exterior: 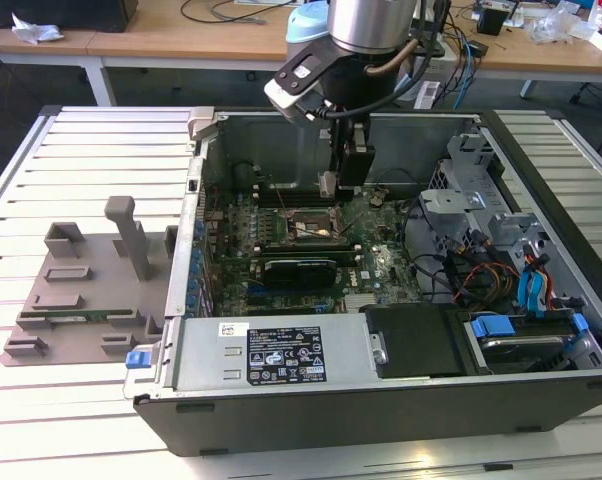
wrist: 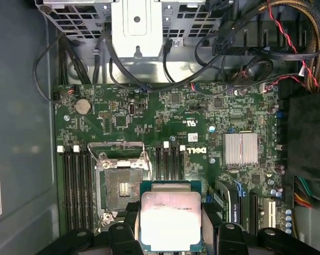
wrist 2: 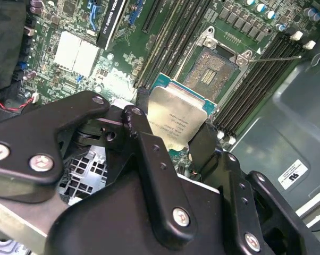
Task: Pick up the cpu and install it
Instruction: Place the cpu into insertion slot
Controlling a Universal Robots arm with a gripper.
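Observation:
My gripper (exterior: 343, 180) hangs inside the open computer case (exterior: 381, 410), shut on the cpu (exterior: 328, 183). In both wrist views the cpu (wrist 2: 177, 114) (wrist: 170, 220) is a flat square chip with a silver top and a green border, clamped between the black fingers (wrist 2: 140, 114) (wrist: 210, 220). It hovers above the green motherboard (wrist: 149, 117). The open cpu socket (wrist: 121, 183) (wrist 2: 213, 71), its metal frame lifted, lies just beside the chip and holds nothing. In the exterior view the socket (exterior: 306, 222) lies below the gripper, slightly toward that view's left.
Black memory slots (wrist: 75, 180) flank the socket. A long black card (exterior: 301, 268) and a silver heatsink (wrist: 241, 149) sit on the board. The drive cage with cables (exterior: 471, 215) is at the exterior view's right. A grey fixture tray (exterior: 91, 290) lies outside the case.

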